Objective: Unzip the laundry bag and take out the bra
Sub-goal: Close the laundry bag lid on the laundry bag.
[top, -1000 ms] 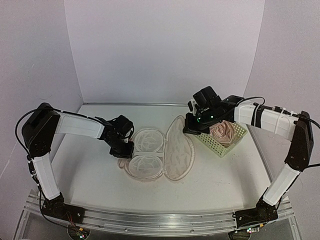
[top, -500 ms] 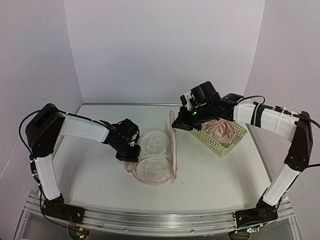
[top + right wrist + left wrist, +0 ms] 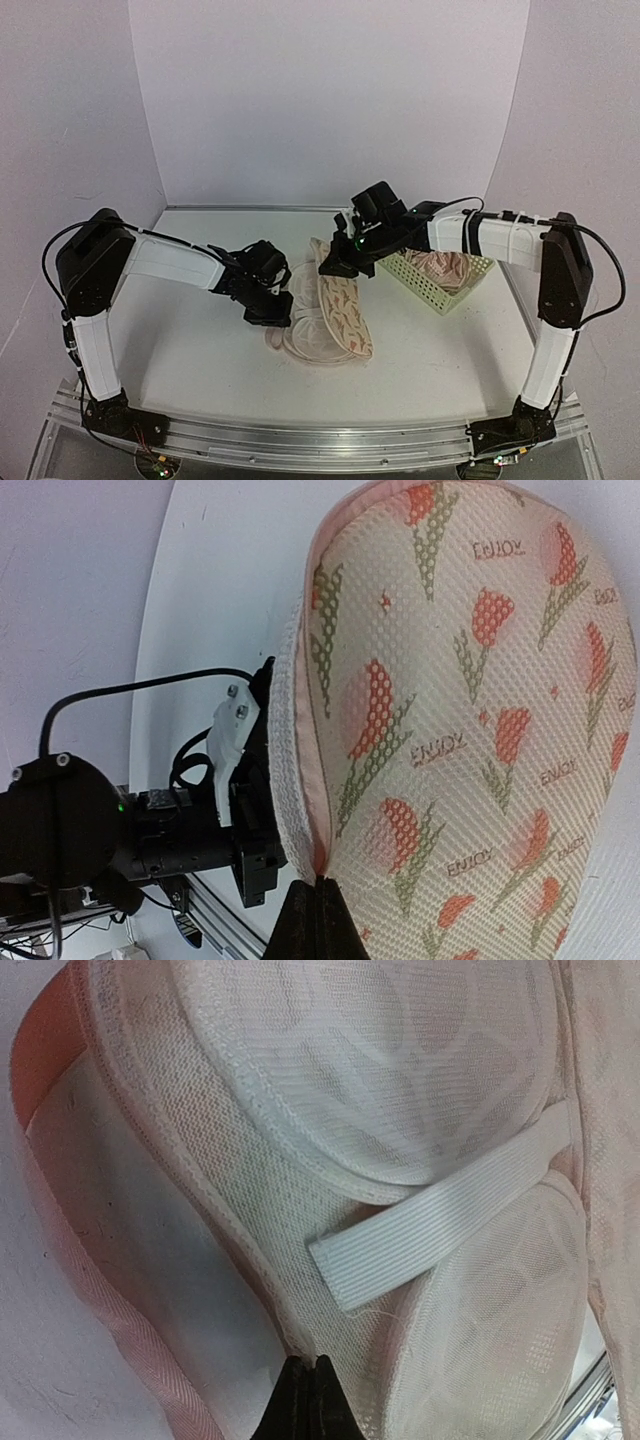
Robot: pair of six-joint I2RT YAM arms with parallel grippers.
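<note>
Laundry bag: [image 3: 335, 305] mid-table, open along its edge, the white mesh inside showing.
Printed flap: [image 3: 470, 730] raised off the lower half and tilted towards the left arm; tulip pattern outward.
Right gripper: [image 3: 318, 905] clenched on the flap's pink-trimmed rim.
Left gripper: [image 3: 308, 1405] pinched tight on the mesh edge of the lower half, at the bag's left side.
Elastic band: [image 3: 440, 1230] white, lies between the mesh cups.
Bra: [image 3: 440, 263] probably the pinkish bundle in the basket, partly hidden by the right arm.
Basket: [image 3: 440, 292] pale lattice, just right of the bag.
</note>
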